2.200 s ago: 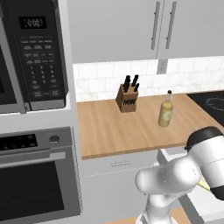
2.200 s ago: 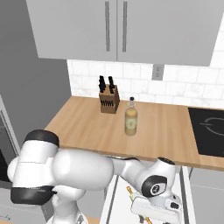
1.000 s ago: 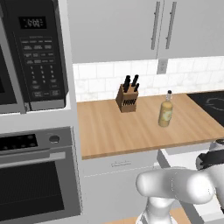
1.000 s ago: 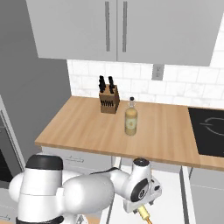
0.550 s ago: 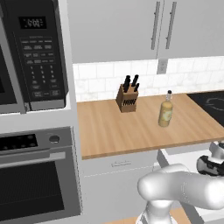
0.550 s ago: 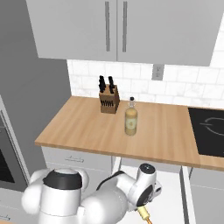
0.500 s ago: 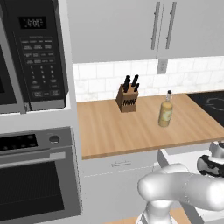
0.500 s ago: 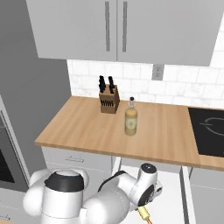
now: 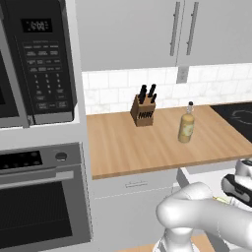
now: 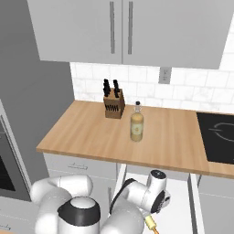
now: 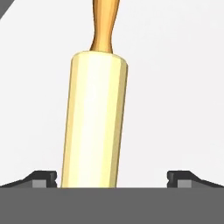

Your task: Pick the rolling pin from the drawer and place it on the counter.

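The arm has dropped below the counter (image 10: 91,137) into the open drawer (image 10: 183,205). The gripper (image 11: 111,177) now straddles the rolling pin (image 11: 94,122) lying on the drawer floor, fingers (image 11: 41,177) spread wide, not yet grasping. Closing looks next.

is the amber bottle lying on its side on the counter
No, the amber bottle stands upright on the counter, beside the knife block.
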Motion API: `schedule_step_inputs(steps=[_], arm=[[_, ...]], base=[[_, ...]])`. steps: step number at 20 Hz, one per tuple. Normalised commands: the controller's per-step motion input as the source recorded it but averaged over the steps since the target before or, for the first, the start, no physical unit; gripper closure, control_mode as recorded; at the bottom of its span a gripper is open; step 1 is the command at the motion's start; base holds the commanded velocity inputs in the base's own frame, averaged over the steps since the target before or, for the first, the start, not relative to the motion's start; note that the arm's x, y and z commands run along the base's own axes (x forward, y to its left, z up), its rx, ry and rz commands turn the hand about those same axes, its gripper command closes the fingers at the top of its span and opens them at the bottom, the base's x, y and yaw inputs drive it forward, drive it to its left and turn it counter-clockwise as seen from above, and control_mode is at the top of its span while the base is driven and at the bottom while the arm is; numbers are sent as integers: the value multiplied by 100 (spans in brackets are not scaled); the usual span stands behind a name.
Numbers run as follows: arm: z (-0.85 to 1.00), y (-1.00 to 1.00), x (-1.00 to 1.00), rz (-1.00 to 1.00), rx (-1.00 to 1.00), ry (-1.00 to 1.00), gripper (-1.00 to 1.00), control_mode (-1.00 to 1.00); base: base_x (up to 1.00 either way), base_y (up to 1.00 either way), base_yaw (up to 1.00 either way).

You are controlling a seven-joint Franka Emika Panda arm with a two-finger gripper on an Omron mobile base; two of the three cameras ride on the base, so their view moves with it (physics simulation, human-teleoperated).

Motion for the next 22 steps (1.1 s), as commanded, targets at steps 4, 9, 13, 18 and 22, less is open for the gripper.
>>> schedule_step_inputs(steps=[4,9,13,18,22], arm=[[-20,28,-1,0,0,3,-100,-100],[-34,8,0,0,0,0,-100,-100],[-10,0,0,0,0,0,100,-100],[12,0,-4,-1,0,0,100,-100],[93,0,-30,-8,0,0,100,-100]], base=[[0,0,0],[0,0,0],[0,0,0],[0,0,0],[0,0,0]])
